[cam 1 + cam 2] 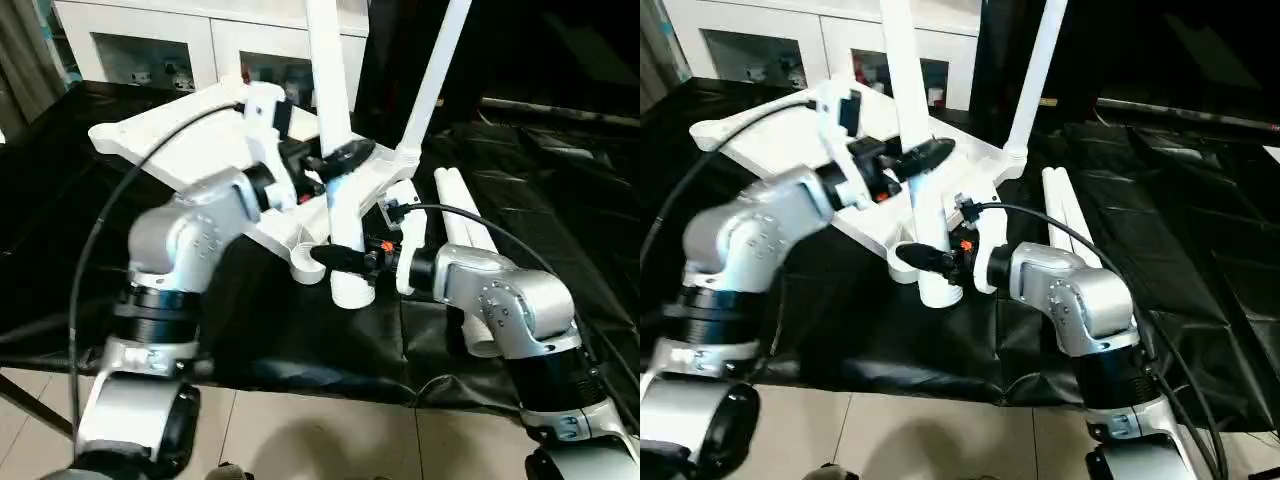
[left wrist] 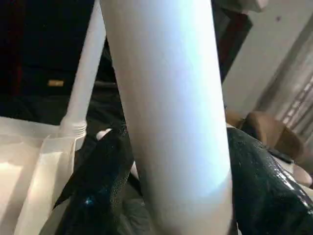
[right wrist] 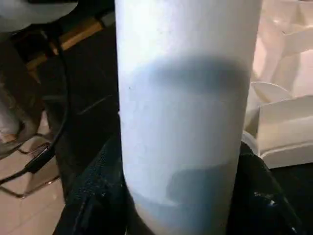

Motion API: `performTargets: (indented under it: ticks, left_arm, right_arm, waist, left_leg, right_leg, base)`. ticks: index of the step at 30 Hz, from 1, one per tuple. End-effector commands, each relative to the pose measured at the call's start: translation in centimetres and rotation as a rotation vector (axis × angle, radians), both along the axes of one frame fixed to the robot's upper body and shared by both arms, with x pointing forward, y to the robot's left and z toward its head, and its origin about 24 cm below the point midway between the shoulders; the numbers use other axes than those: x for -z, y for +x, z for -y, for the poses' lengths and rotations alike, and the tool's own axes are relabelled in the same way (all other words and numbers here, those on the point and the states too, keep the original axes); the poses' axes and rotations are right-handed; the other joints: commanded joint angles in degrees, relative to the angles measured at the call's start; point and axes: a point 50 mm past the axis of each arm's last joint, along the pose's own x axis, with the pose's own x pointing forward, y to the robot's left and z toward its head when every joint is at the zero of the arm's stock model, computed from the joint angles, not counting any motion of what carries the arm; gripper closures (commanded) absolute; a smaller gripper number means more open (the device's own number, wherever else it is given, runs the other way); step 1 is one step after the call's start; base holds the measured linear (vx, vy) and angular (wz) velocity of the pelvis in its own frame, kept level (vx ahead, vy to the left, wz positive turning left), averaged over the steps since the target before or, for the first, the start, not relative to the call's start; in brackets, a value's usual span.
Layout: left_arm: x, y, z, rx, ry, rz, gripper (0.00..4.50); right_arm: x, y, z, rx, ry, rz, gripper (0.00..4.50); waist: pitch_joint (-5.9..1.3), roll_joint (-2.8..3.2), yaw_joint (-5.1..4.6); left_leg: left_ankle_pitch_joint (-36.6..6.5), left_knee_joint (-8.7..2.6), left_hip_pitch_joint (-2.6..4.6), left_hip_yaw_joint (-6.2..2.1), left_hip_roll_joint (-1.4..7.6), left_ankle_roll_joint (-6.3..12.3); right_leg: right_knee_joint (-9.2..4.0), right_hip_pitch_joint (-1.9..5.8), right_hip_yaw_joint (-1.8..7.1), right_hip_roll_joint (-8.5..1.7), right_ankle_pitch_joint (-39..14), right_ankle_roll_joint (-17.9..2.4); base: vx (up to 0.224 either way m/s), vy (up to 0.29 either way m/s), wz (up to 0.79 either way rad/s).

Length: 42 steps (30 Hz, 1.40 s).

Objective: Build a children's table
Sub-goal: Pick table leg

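Upside down on the black cloth (image 1: 300, 340) of the large table, tilted, with ribbed underside up: the white tabletop (image 1: 180, 150) of the children's table. Rising from its far corner socket at about one o'clock from scene centre, one white leg (image 1: 435, 75), already seated and leaning slightly to the right. Held nearly upright at scene centre, a second leg (image 1: 330, 120), its lower end (image 1: 350, 285) just beside the near corner socket (image 1: 303, 262) at about six o'clock; whether it has entered the socket, cannot tell. Clamped on this second leg from nine o'clock, higher up the tube: the left gripper (image 1: 335, 160), black fingers (image 2: 98, 186) set either side of the tube, seen pressed to it in the left wrist view. Clamped on the same leg lower down, from three o'clock, near its bottom end: the right gripper (image 1: 345, 258), fingers (image 3: 93, 196) likewise flanking the tube in the right wrist view. Lying flat on the cloth at about three o'clock, side by side and touching: two more legs (image 1: 465, 215), partly hidden behind the right forearm. Behind the table at twelve o'clock, a white glass-door cabinet (image 1: 200, 45). Below the table edge at six o'clock, pale tiled floor (image 1: 300, 430).
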Motion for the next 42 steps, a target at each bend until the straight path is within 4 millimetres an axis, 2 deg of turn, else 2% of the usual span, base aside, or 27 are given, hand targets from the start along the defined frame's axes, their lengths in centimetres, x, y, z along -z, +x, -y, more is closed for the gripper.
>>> performTargets:
  ticks: [1,6,12,13,14,17,20,24,26,29,31,36,39,42]
  left_arm:
    - [1.0,0.1,0.1,-0.04,0.051,-0.049,1.53]
    - [1.1,-0.2,0.3,-0.041,0.039,-0.072,1.53]
    - [1.3,-0.4,-0.2,-0.052,-0.013,-0.122,1.53]
    - [1.3,-0.4,-0.3,-0.052,-0.018,-0.123,1.53]
    - [1.2,-0.5,-0.3,-0.055,-0.03,-0.126,1.81]
    - [1.1,-0.6,-0.2,-0.03,-0.049,-0.128,1.92]
    - [1.0,-0.6,-0.2,-0.039,-0.061,-0.134,2.27]
    - [0.6,-0.5,-0.3,-0.042,-0.085,-0.115,2.46]
    - [0.4,-0.6,-0.3,-0.008,-0.07,-0.083,2.59]
    - [0.3,-0.8,-0.2,0.054,-0.056,-0.056,2.6]
    - [0.1,-1.0,-0.1,0.09,-0.043,-0.039,2.62]
    - [-0.2,-1.3,-0.3,0.206,-0.014,-0.002,2.62]
    - [-0.6,-1.5,-0.2,0.262,-0.028,0.008,2.62]
    - [-0.9,-1.9,-0.1,0.321,-0.029,0.023,2.62]
  right_arm:
    - [-1.7,0.5,0.1,0.022,0.039,0.079,2.55]
    - [-1.7,0.8,0.0,0.049,0.042,0.084,2.55]
    - [-1.6,1.0,-0.2,0.064,0.047,0.086,2.56]
    - [-1.6,1.0,-0.2,0.065,0.046,0.086,2.56]
    - [-1.6,1.0,-0.2,0.066,0.046,0.087,2.56]
    - [-1.6,1.0,-0.2,0.066,0.044,0.088,2.56]
    - [-1.6,1.0,-0.2,0.067,0.038,0.095,2.56]
    - [-1.7,1.1,-0.1,0.069,0.026,0.128,2.56]
    - [-1.8,1.1,-0.1,0.061,0.058,0.118,2.0]
    - [-2.1,0.9,0.1,0.031,0.084,0.104,1.84]
    - [-2.2,0.8,0.3,0.011,0.064,0.116,1.48]
    - [-2.7,0.2,1.2,-0.11,0.027,0.131,1.21]
    - [-2.7,-0.4,1.5,-0.186,0.012,0.113,1.21]
    - [-2.5,-0.7,1.7,-0.229,-0.006,0.095,1.21]
  waist:
    - [-4.64,1.01,0.14]
    - [-4.57,0.92,0.13]
    - [-4.65,0.9,0.14]
    - [-4.63,0.74,0.11]
    - [-4.63,0.87,0.16]
    - [-4.59,0.83,0.25]
    - [-4.58,0.82,0.2]
    - [-4.55,0.92,0.18]
    - [-4.52,0.82,0.15]
    - [-4.59,0.82,0.18]
    - [-4.55,0.86,0.19]
    - [-4.5,0.81,0.33]
    - [-4.53,0.79,0.31]
    - [-4.5,0.73,0.39]
  left_leg:
    - [-11.1,-3.78,1.2,-0.5,0.69,-2.84]
    - [-11.7,-3.84,1.17,-0.56,0.72,-3.11]
    - [-11.2,-3.8,1.14,-0.54,0.67,-2.86]
    - [-11.2,-3.83,1.15,-0.52,0.69,-2.8]
    - [-11.2,-3.82,1.2,-0.54,0.72,-2.79]
    - [-11.3,-3.82,1.19,-0.5,0.68,-2.81]
    - [-11.2,-3.84,1.13,-0.52,0.69,-2.8]
    - [-11.5,-3.85,1.08,-0.55,0.66,-2.9]
    - [-12.0,-3.91,1.13,-0.56,0.66,-2.84]
    - [-12.0,-3.9,1.27,-0.54,0.67,-2.45]
    - [-11.7,-3.93,1.25,-0.57,0.73,-2.53]
    - [-11.2,-3.89,1.19,-0.46,0.73,-2.25]
    - [-11.0,-3.8,1.22,-0.43,0.76,-2.05]
    - [-11.4,-3.79,1.25,-0.43,0.76,-2.02]
  right_leg:
    - [-3.75,3.27,1.78,-2.69,-11.2,-9.0]
    - [-3.94,3.2,1.75,-2.74,-12.7,-8.6]
    - [-3.78,3.19,1.72,-2.62,-11.2,-9.1]
    - [-3.82,3.19,1.72,-2.6,-11.2,-8.9]
    - [-3.77,3.16,1.73,-2.64,-11.2,-8.9]
    - [-3.87,3.17,1.75,-2.7,-11.8,-8.7]
    - [-3.86,3.19,1.74,-2.66,-11.6,-8.5]
    - [-3.99,3.15,1.75,-2.68,-12.4,-8.1]
    - [-4.07,3.15,1.72,-2.67,-13.1,-7.9]
    - [-4.03,3.06,1.75,-2.66,-13.6,-7.5]
    - [-4.0,3.1,1.72,-2.62,-13.0,-7.6]
    - [-3.85,3.22,1.81,-2.64,-12.2,-8.1]
    - [-3.75,3.24,1.8,-2.68,-11.3,-9.1]
    - [-3.84,3.25,1.76,-2.77,-12.6,-9.5]
  base:
    - [0.0,0.0,0.0]
    - [0.0,0.0,0.0]
    - [0.0,0.0,0.0]
    - [0.0,0.0,0.0]
    - [0.0,0.0,0.0]
    - [0.0,0.0,0.0]
    - [0.0,0.0,0.0]
    - [0.0,0.0,0.0]
    - [0.0,0.0,0.0]
    - [0.0,0.0,0.0]
    - [0.0,0.0,0.0]
    - [0.0,0.0,0.0]
    - [0.0,0.0,0.0]
    - [0.0,0.0,0.0]
